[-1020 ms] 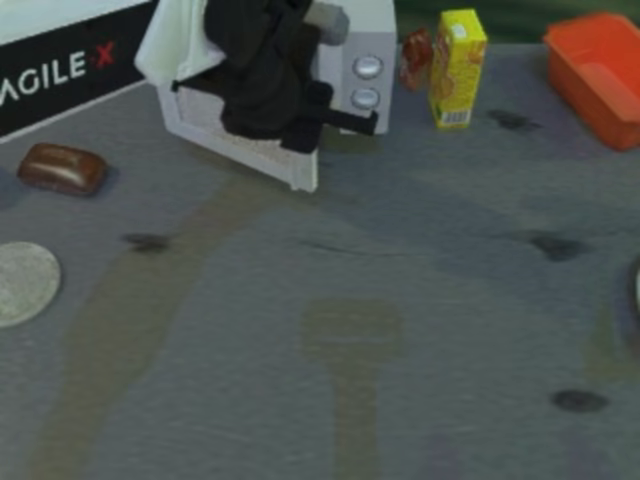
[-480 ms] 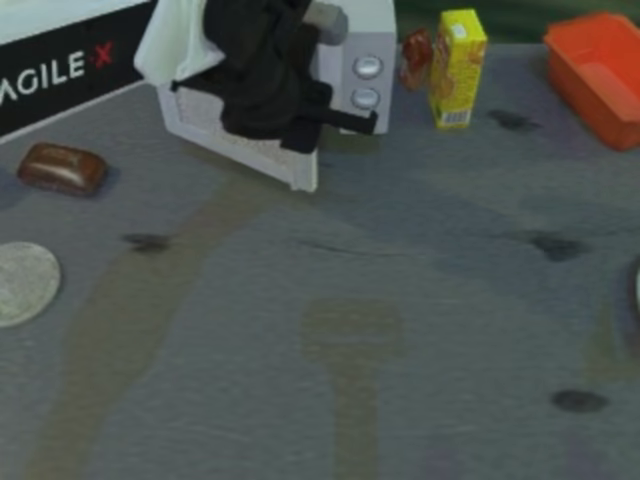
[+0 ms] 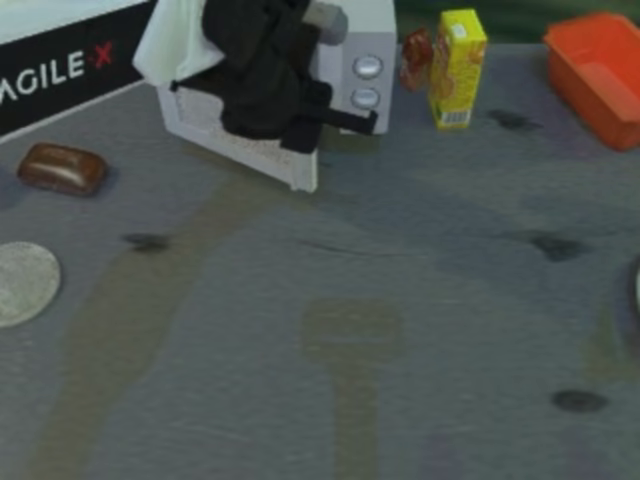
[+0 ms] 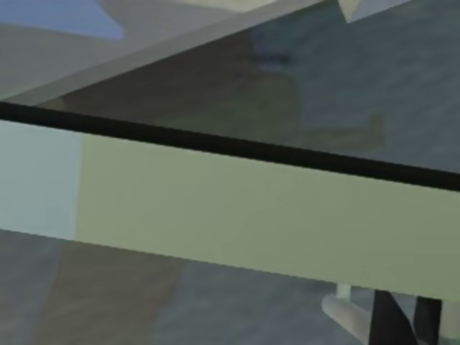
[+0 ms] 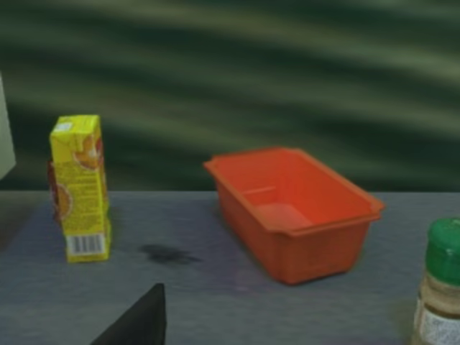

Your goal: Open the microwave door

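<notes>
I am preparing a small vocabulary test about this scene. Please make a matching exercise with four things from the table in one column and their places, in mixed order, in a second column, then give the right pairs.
Things:
1. microwave door
2. yellow carton
3. orange bin
4. brown block

Places:
A. far right corner of the table
B. near the table's left edge, in front of the black sign
C. swung out from the microwave, under the left arm
D. upright, just right of the microwave

Pairs: 1-C, 2-D, 3-A, 4-B
</notes>
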Tool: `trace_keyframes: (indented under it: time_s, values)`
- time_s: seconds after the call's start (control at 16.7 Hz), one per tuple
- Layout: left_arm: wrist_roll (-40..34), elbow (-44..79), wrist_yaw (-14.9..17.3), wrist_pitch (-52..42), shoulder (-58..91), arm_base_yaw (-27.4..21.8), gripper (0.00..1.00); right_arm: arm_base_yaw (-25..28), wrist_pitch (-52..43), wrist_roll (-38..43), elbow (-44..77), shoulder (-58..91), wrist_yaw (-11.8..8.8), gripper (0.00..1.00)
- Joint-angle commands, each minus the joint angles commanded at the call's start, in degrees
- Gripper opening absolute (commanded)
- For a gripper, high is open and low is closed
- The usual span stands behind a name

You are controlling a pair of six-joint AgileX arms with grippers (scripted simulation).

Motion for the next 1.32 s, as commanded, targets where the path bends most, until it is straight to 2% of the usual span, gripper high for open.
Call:
trace_keyframes:
  time_s: [0.3, 0.72, 1.32]
  values:
    - [0.6, -0.8, 0.7, 0.4, -0.5, -0.1, 0.0, 0.0, 0.0, 0.0, 0.0, 0.0, 0.0, 1.0]
    - [7.5, -6.4, 4.3, 2.0, -4.5, 2.0, 0.0, 0.0, 0.0, 0.0, 0.0, 0.0, 0.0, 1.0]
    - [7.7, -6.5, 4.5, 2.1, -4.7, 2.1, 0.0, 0.0, 0.0, 0.0, 0.0, 0.0, 0.0, 1.0]
